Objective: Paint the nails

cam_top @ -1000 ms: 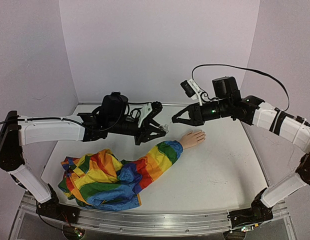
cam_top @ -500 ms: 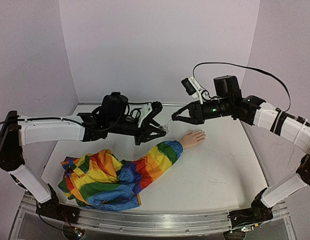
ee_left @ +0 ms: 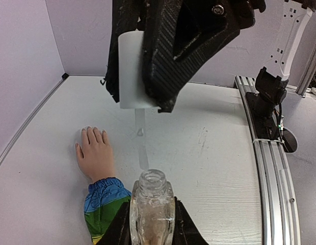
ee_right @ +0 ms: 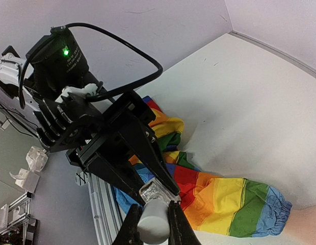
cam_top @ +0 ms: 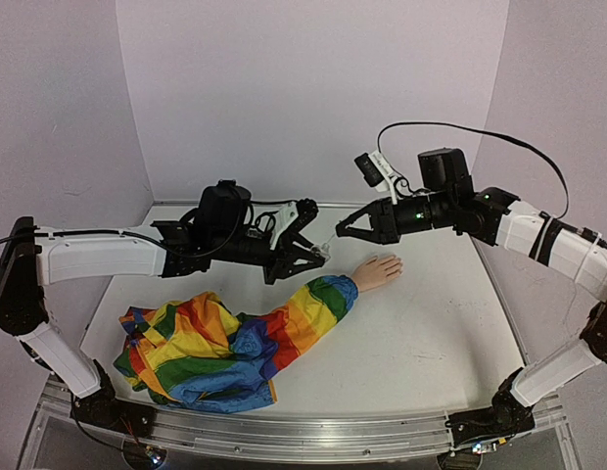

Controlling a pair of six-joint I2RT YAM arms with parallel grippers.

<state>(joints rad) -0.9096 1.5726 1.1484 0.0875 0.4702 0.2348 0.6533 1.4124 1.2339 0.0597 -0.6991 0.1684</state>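
Observation:
The pale mannequin hand [cam_top: 379, 269] lies palm down on the table, ending the rainbow-striped sleeve [cam_top: 235, 338]. Its tiny nails [ee_left: 93, 130] show at the fingertips in the left wrist view. My left gripper [cam_top: 318, 253] is shut on a small clear bottle [ee_left: 152, 204] with an open mouth, held above the table left of the hand. My right gripper [cam_top: 341, 233] is shut on the white cap [ee_left: 132, 71], whose clear brush stem [ee_left: 141, 138] hangs just above and beyond the bottle's mouth. In the right wrist view the cap [ee_right: 154, 222] sits between my fingers against the bottle [ee_right: 159, 190].
The bunched end of the sleeve [cam_top: 176, 352] lies at the front left. Lilac walls close the table's back and sides [cam_top: 313, 98]. A metal rail [cam_top: 284, 431] runs along the near edge. The right arm's base [ee_left: 270, 97] stands at the table edge.
My right gripper has risen slightly with the cap, drawing it a little away from the bottle. The left arm, bottle and mannequin hand have not moved.

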